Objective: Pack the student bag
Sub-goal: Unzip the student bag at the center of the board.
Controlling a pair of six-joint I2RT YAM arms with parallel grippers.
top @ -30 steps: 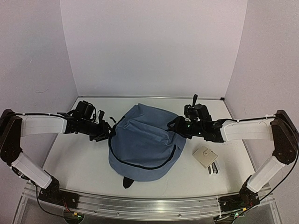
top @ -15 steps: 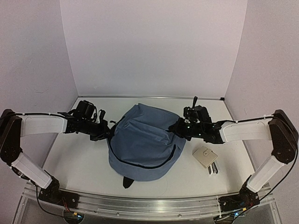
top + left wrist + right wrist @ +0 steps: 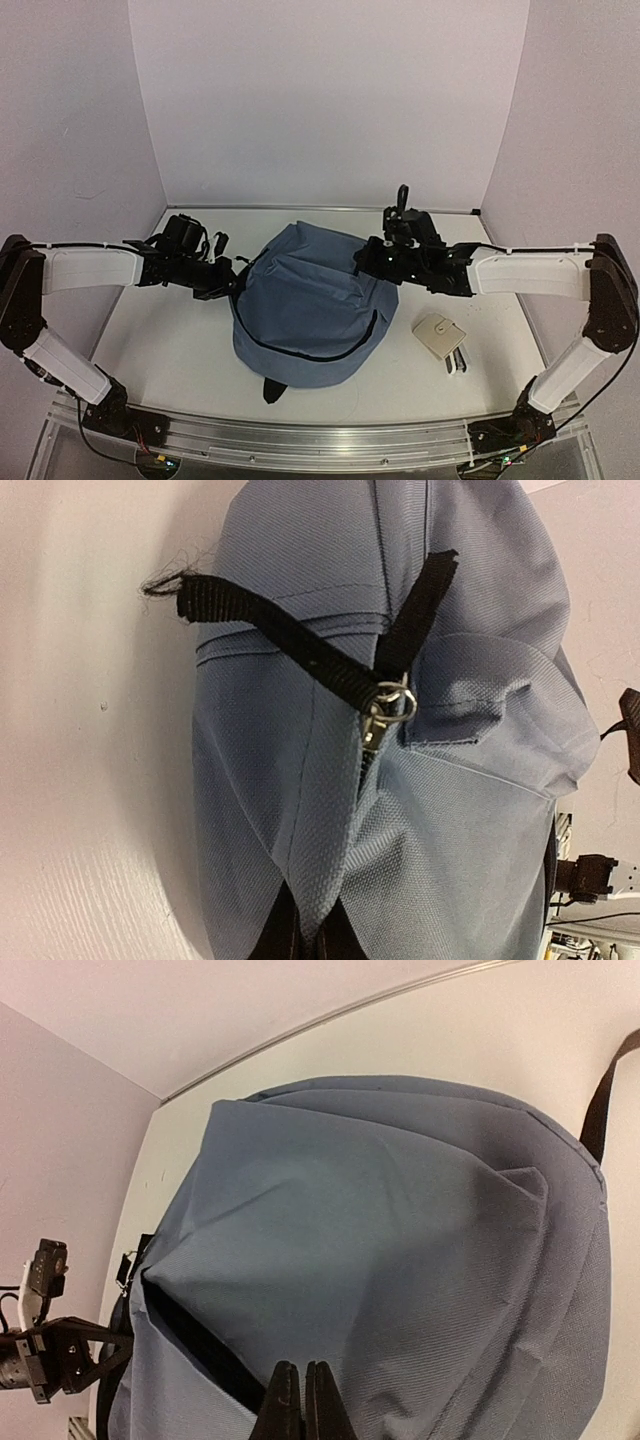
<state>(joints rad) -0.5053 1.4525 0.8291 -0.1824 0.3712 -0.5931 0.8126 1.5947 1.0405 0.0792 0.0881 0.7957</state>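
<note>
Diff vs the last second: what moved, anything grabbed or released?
The right gripper shifted toward the back wall and slightly left, its wrist rising. Its jaws are shut and empty above the student bag, whose right edge stayed in place. The left gripper newly grasped the bag; no release is visible. The left gripper stayed put, pinching the bag's left side. The rest of the bag and the beige item did not move.

student bag (image 3: 310, 320) centred on table (image 3: 170, 340); small case (image 3: 438, 337) right of it

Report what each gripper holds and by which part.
Only one holds the student bag: left gripper pinches a fabric fold at its left edge, right gripper is shut and empty.
</note>
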